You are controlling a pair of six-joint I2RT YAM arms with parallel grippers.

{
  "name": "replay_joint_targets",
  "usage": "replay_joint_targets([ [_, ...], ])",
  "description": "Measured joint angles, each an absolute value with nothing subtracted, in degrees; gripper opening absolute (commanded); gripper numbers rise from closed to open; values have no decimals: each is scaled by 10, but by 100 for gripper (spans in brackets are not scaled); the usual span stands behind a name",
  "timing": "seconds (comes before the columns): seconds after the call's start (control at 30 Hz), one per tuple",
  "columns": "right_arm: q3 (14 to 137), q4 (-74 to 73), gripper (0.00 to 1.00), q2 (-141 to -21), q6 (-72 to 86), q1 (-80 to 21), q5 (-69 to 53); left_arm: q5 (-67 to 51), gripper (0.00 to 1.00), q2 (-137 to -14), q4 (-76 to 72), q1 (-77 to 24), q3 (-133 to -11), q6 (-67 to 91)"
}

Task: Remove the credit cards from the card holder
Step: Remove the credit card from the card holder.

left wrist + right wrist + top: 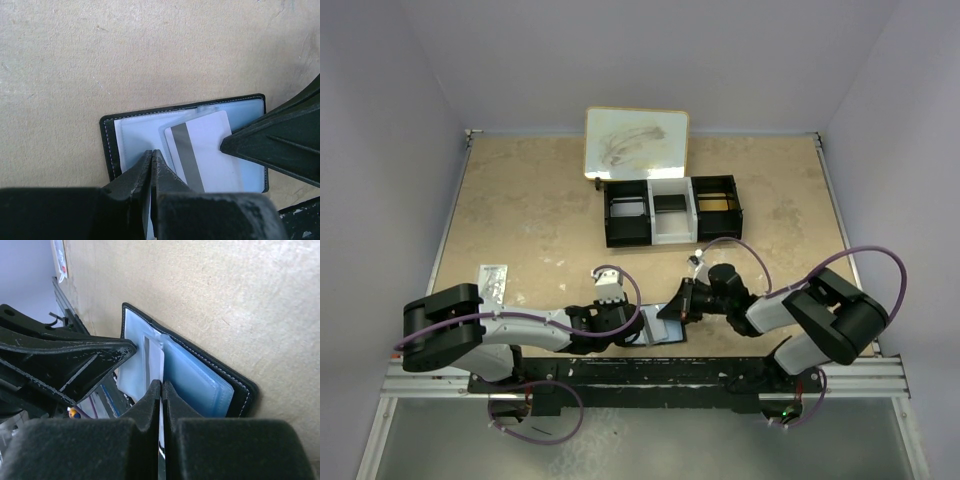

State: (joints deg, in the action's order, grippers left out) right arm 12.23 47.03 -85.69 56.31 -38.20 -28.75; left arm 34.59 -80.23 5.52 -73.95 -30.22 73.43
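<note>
The card holder lies open on the tan worktop, close to the near edge and between the two arms. Its shiny grey-blue pockets face up inside a stitched black border.

The left gripper is closed. Its fingertips rest on the left part of the holder's inner sleeve, and a sliver of pale blue shows between them.

A white credit card with a grey magnetic stripe sits tilted and partly out of a clear pocket. The right gripper is closed on that card. The card's thin white edge runs between its fingers, and in the left wrist view its dark tip meets the card's right edge.

From the right wrist the holder looks raised on one side, with its blue leaves fanned against the black cover. The left gripper's tip sits just beside the card.

Further back, well apart, stand a black-and-white three-compartment tray and a smudged whiteboard. A small clear packet lies to the left.
</note>
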Motion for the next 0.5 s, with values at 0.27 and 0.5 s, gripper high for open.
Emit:
replay_joint_targets([
  [0.27,105,481,8,-836,602,-382,-262,348,0,-801,56,-740,-302,735],
  [0.5,100,454,15,-802,601,-379,-250,350,0,-800,59,-740,-302,735],
])
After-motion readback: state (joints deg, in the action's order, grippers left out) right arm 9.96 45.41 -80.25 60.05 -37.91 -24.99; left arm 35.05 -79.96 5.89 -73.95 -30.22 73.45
